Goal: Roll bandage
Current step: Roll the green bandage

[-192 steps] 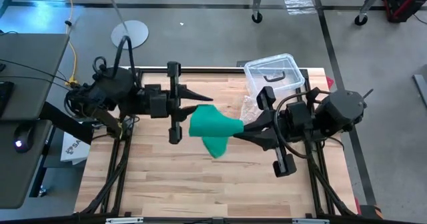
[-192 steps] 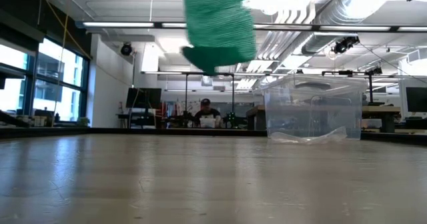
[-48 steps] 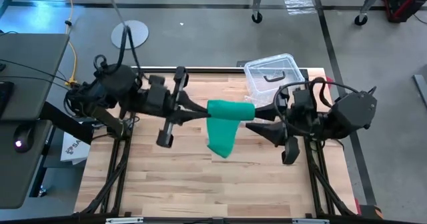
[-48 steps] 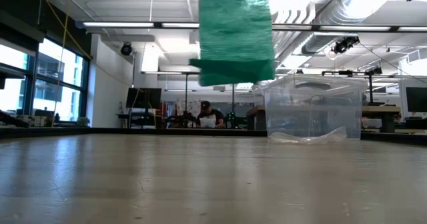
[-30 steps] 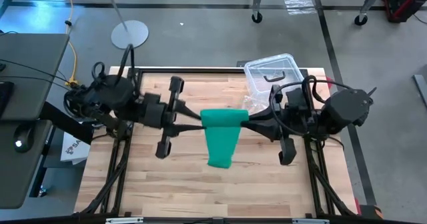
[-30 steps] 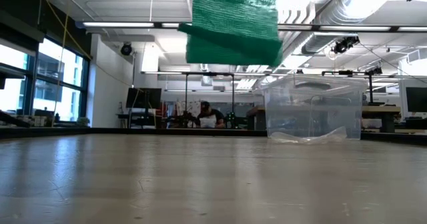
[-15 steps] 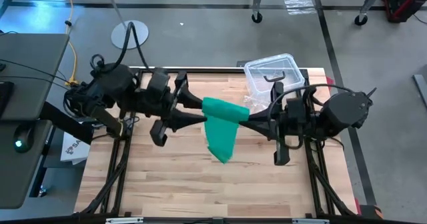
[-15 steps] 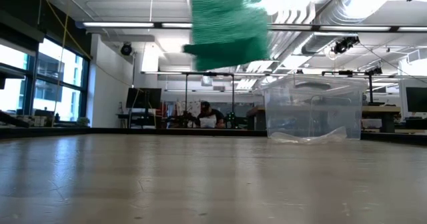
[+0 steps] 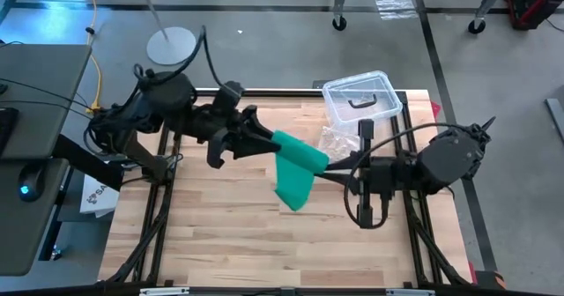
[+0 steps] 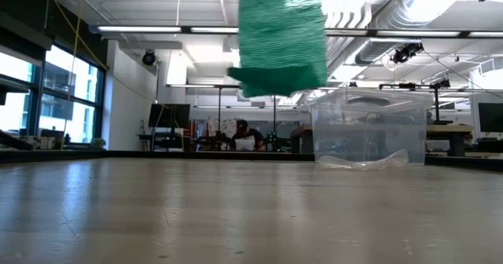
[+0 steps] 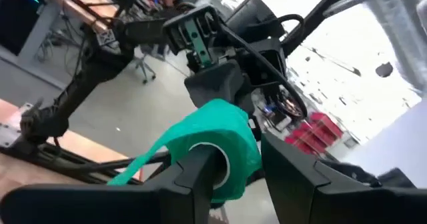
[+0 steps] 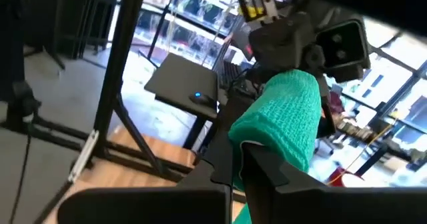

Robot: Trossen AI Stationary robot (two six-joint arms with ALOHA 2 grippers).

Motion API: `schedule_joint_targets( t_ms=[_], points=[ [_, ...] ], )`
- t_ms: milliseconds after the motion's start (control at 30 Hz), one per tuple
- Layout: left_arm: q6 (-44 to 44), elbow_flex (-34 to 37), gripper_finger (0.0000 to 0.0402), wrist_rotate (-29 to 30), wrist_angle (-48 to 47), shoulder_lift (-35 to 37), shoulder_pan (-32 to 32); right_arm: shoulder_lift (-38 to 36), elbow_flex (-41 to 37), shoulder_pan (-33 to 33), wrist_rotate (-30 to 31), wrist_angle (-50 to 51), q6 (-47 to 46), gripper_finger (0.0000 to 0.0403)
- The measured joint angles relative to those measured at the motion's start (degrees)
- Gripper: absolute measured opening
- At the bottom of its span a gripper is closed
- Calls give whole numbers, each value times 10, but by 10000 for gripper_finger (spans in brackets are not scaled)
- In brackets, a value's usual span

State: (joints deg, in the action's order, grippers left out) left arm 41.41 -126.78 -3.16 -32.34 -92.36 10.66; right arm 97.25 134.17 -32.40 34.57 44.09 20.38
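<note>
The green bandage is a partly wound roll held high over the middle of the table, between my two grippers. Its loose tail hangs down, and in the low view the tail ends well above the tabletop. My left gripper meets the roll's left end and stands open, with one finger in the roll's hollow. My right gripper meets the right end and is shut. Both point about level, toward each other. My left gripper has one finger stuck level into the roll's hollow left end. The other finger stands outside the roll's wall; I cannot tell whether it touches. My right gripper pinches the wall of the roll's right end, one finger inside and one outside, from the table's right. The roll's wall lies between them. The roll is lifted clear, with its tail hanging slack.
A clear plastic box with a black handle stands at the table's far right. A crinkly clear bag lies just in front of it. The wooden tabletop lies bare under the roll. A person sits far off in the room.
My left gripper has rolled about its own line. My right gripper has also rolled. The roll, level a second ago, now slants with its left end farther back. The tail has swung a little and still hangs clear.
</note>
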Motion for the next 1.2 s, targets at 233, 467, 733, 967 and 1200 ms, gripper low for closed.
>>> schedule_joint_targets(
  t_ms=[233, 467, 733, 967, 1200],
  points=[
    [-96, 0, 32, -18, 1, 2, -1, 0, 0, -3, 3, -4, -57, 18],
    [-102, 2, 15, -14, 14, 7, -1, -7, 0, -7, 19, 9, -162, 92],
    [-82, 2, 6, -6, 36, 16, -2, -27, 0, -10, -50, 25, -219, 177],
    [-72, 0, 6, 1, 71, 28, -3, -29, -1, -11, -4, 113, -281, 181],
    [-70, 0, 6, 7, 74, 34, -2, -18, 0, 2, 108, 46, -261, 181]
  ],
)
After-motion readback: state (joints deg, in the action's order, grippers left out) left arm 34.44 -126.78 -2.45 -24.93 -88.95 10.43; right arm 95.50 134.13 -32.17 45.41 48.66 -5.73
